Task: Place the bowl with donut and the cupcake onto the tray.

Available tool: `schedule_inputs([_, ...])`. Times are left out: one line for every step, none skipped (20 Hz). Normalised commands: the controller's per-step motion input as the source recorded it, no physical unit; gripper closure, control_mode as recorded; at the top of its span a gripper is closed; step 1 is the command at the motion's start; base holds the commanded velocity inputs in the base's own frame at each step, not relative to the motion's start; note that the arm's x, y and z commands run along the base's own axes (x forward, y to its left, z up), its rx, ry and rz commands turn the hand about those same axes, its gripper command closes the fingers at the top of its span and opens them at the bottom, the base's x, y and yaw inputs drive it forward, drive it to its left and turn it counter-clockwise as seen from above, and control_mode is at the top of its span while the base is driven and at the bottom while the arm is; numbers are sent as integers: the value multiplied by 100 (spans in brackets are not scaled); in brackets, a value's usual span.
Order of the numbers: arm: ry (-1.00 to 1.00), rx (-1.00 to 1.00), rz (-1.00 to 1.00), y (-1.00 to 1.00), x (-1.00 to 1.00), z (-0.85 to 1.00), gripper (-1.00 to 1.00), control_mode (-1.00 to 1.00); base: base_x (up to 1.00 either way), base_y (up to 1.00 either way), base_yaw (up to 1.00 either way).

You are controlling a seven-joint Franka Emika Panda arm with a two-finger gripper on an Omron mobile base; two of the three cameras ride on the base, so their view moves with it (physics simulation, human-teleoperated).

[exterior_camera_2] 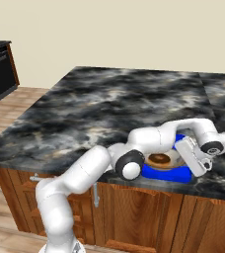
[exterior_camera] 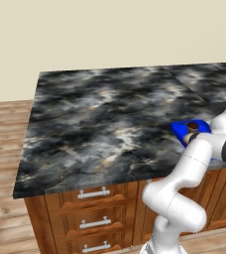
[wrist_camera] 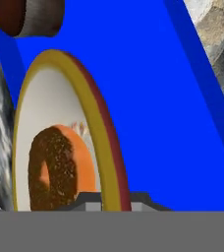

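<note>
Bowl [wrist_camera: 60,133] sits on the blue tray [wrist_camera: 153,98], its near rim caught between the fingertips of the gripper [wrist_camera: 111,201], apparently pinching it, with the donut [wrist_camera: 55,167] inside. Beyond it, the cupcake [wrist_camera: 28,17] also rests on the tray. A tilted lift or careless withdrawal could drag the bowl and spill the donut, perhaps bumping the cupcake.

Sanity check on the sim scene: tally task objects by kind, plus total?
tray: 1
bowl: 1, on the tray
donut: 1, in the bowl
cupcake: 1, on the tray
Total: 4
</note>
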Motion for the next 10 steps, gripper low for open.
schedule_inputs([2,-3,0,0,19,-8,-100,-100,0,0,0])
schedule_inputs([0,-5,0,-4,13,-9,-100,-100,0,0,0])
schedule_inputs([1,-6,0,-6,18,-9,-100,-100,0,0,0])
schedule_inputs([1,-6,0,-9,22,-9,-100,-100,0,0,0])
schedule_inputs([1,-5,0,-7,22,-6,-100,-100,0,0,0])
schedule_inputs([0,-3,0,-9,21,-2,-100,-100,0,0,0])
schedule_inputs([0,-1,0,-14,17,0,-100,-100,0,0,0])
schedule_inputs([0,0,0,-18,16,0,-100,-100,0,0,0])
schedule_inputs([0,-3,0,-24,4,0,-100,-100,0,0,0])
schedule_inputs([0,-7,0,-29,0,0,-100,-100,0,0,0])
